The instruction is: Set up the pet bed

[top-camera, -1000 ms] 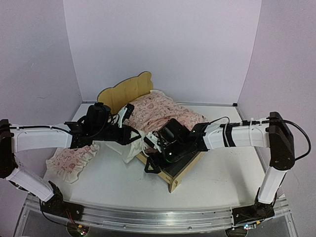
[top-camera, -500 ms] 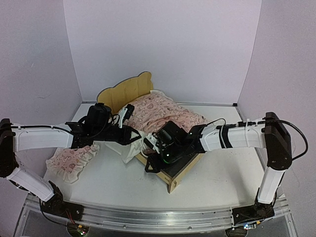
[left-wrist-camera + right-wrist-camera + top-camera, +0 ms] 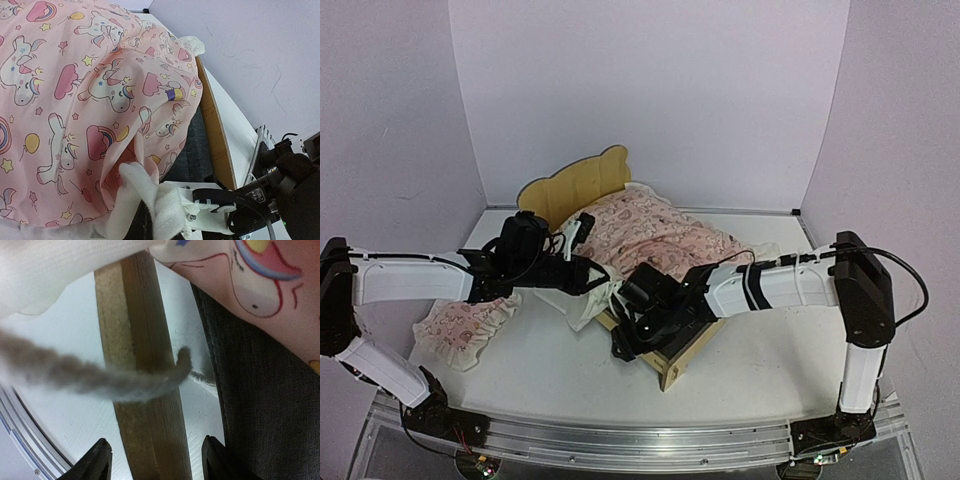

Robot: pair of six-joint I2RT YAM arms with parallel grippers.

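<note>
Right pincer (image 3: 157,462) is spread, its dark tips straddling the bed's (image 3: 578,186) plywood rail (image 3: 142,390) beside the grey woven mattress (image 3: 265,390). A blurred fuzzy strand (image 3: 100,382) crosses the rail. Left pincer (image 3: 597,276), fingertips hidden, pinches the unicorn-print blanket's (image 3: 75,100) white ruffle (image 3: 150,200). The bed sits mid-frame, mostly covered.

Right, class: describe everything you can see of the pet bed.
The pet bed is a small light plywood frame, standing angled on the white table. Its wavy, ear-shaped headboard stands upright at the far end. A dark grey mattress pad lies inside the low side rail. A pink unicorn blanket covers most of it, white ruffle spilling over the rail. The right end effector hangs open over that rail.
</note>
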